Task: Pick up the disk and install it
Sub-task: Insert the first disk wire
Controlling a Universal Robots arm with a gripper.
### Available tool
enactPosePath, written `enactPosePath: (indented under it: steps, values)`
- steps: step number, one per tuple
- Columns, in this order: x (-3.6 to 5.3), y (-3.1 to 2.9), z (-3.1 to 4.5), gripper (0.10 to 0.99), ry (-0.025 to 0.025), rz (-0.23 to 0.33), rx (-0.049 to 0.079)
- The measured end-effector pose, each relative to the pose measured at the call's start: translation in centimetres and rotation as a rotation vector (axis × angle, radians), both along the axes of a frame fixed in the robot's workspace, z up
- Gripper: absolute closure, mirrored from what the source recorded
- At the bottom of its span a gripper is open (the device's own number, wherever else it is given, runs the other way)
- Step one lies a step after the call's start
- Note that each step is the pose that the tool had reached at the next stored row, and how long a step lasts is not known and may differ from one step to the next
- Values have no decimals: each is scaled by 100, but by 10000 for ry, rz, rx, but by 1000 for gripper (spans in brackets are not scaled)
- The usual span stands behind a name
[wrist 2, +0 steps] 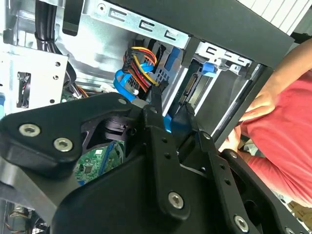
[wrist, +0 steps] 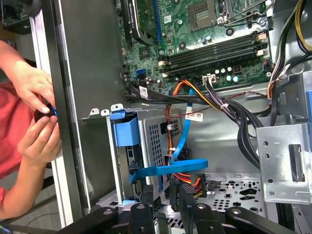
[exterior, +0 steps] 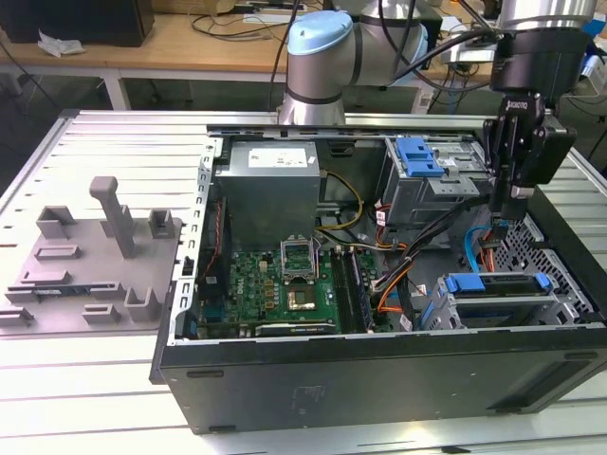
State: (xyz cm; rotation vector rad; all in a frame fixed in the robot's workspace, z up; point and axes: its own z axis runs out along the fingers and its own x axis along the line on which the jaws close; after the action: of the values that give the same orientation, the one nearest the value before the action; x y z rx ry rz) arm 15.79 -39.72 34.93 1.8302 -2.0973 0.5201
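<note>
Firstly, gripper (exterior: 515, 194): black, two-fingered, hanging at a tilt from the wrist of the arm (exterior: 321, 43), tips pointing into the open computer case (exterior: 379, 374) on the exterior view's right. Fingers (wrist 2: 157, 105) stand narrowly parted in both wrist views, with nothing held between them. White lettering runs down the gripper's housing.

Just below the fingertips: cable bundle (exterior: 493, 242), blue and orange strands, with a flat blue ribbon cable (wrist: 181, 139) looping across the bay floor.

Disk (exterior: 498, 296): silver body in a bright blue carrier, standing on edge in the drive cage (exterior: 432, 308) at the case's near corner on the exterior view's right. It sits lower than the gripper and apart from it.

Blue plastic bracket (exterior: 417, 156): on the upper bay, far side of the case, near the gripper's housing.

Motherboard (exterior: 285, 284): green, socket bare, memory slots (wrist: 214, 56) alongside. White tags (wrist: 197, 116) hang on the black cabling.

Power supply (exterior: 270, 194): grey box in the far corner, white printed label on its top face.

Person: two hands (wrist: 36, 114) at the case's outer wall pinching a small dark-and-blue item, red sleeve (wrist 2: 287, 141) beside them.

Grey fixture plate (exterior: 95, 265): moulded holders and one upright post, on the slatted metal table (exterior: 104, 133), at the exterior view's left of the case.
</note>
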Motion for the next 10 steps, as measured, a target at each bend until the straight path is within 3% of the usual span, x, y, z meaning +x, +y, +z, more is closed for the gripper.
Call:
enactPosePath:
  steps: [9,10]
  values:
    - [15,32,-85,737,0,0,-39]
    - [15,117,-117,737,0,0,-317]
